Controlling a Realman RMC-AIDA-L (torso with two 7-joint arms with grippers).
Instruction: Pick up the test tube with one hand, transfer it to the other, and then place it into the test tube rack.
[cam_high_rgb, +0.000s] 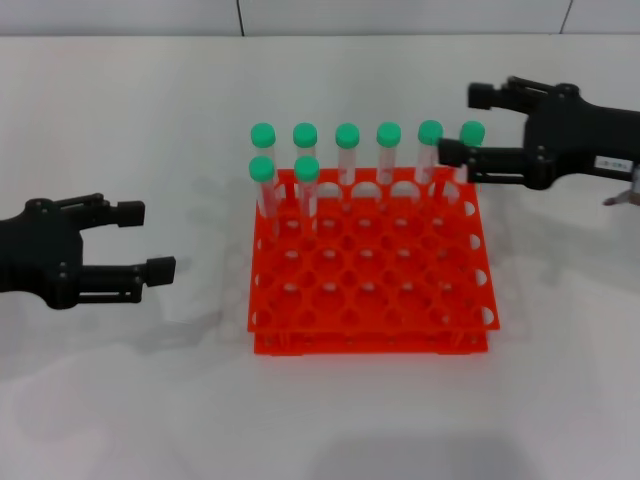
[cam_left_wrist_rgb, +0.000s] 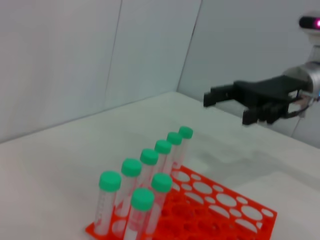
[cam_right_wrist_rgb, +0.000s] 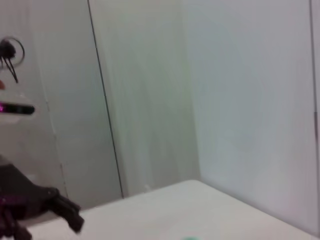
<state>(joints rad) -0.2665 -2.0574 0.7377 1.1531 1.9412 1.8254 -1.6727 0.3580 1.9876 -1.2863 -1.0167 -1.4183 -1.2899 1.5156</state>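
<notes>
Test tubes (cam_high_rgb: 305, 180) — eight of them, all green-capped — stand upright in the test tube rack (cam_high_rgb: 370, 345) at the centre of the head view: six along the back row and two in the row in front, toward the left. None lies loose on the worktop (cam_high_rgb: 150, 400), so which one is meant cannot be told.

At the upper right of the frame the right hand (cam_high_rgb: 455, 125), the one with the small white label, hovers with its fingers spread, its lower fingertip just beside the cap of the rightmost back-row tube (cam_high_rgb: 471, 133). The left hand (cam_high_rgb: 148, 240), unlabelled, hangs at the middle left, also spread, well apart from the rack and holding nothing.

If the right hand is to grip that end tube, it would do well to close just under the cap and lift straight up — the neighbouring tube stands close and could be knocked.
</notes>
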